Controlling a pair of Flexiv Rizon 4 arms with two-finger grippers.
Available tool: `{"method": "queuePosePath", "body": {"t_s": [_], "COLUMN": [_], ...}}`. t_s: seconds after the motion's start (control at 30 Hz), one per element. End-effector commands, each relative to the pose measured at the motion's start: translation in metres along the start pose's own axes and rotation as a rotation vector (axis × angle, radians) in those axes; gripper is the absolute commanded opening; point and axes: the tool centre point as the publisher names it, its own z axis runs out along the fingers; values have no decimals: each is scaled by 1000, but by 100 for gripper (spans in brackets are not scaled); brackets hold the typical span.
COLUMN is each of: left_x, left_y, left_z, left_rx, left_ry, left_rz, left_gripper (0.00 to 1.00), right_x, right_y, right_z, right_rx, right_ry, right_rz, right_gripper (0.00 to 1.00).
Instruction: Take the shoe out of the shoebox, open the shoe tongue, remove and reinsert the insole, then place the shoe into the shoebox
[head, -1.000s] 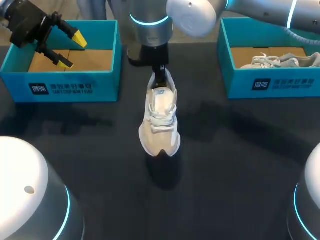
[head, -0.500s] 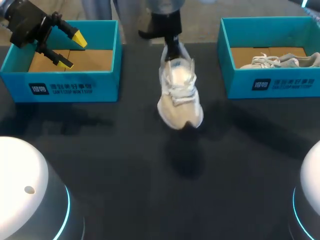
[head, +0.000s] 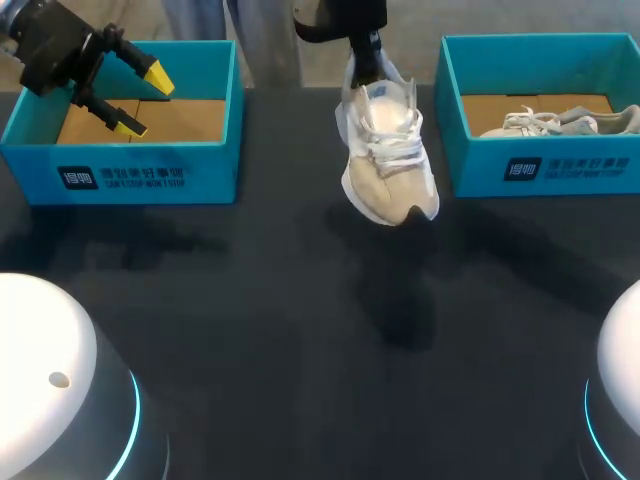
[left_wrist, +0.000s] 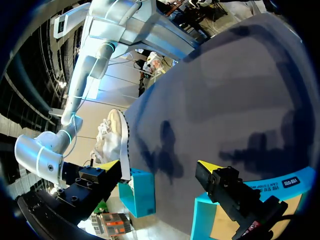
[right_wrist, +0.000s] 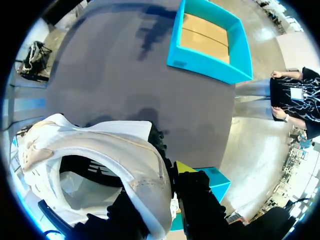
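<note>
Two open teal cardboard shoeboxes stood on the dark, matte tabletop (head: 250, 330), well apart, one at each far side. The left shoebox (head: 120, 165) showed a bare brown cardboard floor, and the left gripper (head: 142, 100) hung over it with its yellow-tipped fingers spread wide and nothing between them. The right shoebox (head: 540, 165) held a pale grey lace-up shoe (head: 560, 122) lying on its side.

Between the boxes, nearer the right one, the white and beige lace-up sneaker (head: 388, 150) hung in the air from the right gripper (head: 368, 65), heel up and toe tilted down. Its soft shadow (head: 405, 310) lay on the tabletop apart from it, so the sneaker was clear of the surface.

From the right wrist, the right gripper (right_wrist: 160, 195) pinched the heel wall of the sneaker (right_wrist: 100, 145), one finger outside it and one inside the opening, with the left shoebox (right_wrist: 210, 62) far ahead across the tabletop (right_wrist: 125, 85). From the left wrist, the sneaker (left_wrist: 115, 140) showed beyond the widely parted left gripper (left_wrist: 159, 167).
</note>
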Motion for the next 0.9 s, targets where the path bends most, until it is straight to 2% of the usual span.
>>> {"method": "queuePosePath", "body": {"t_s": [0.03,0.47,0.7,0.73,0.9], "left_x": [0,0,0,0,0], "left_y": [0,0,0,0,0], "left_z": [-1,-1,-1,-1,-1], "left_rx": [1,1,1,1,1], "left_ry": [3,3,3,3,3], "left_rz": [0,0,0,0,0], "left_gripper": [100,100,100,100,100], "right_x": [-1,-1,-30,-35,-61], "right_y": [0,0,-65,-75,-125], "right_z": [-1,-1,8,11,20], "right_rx": [1,1,28,51,45], "right_ry": [2,2,3,9,7], "right_rz": [0,0,18,19,36], "right_gripper": [0,0,0,0,0]}}
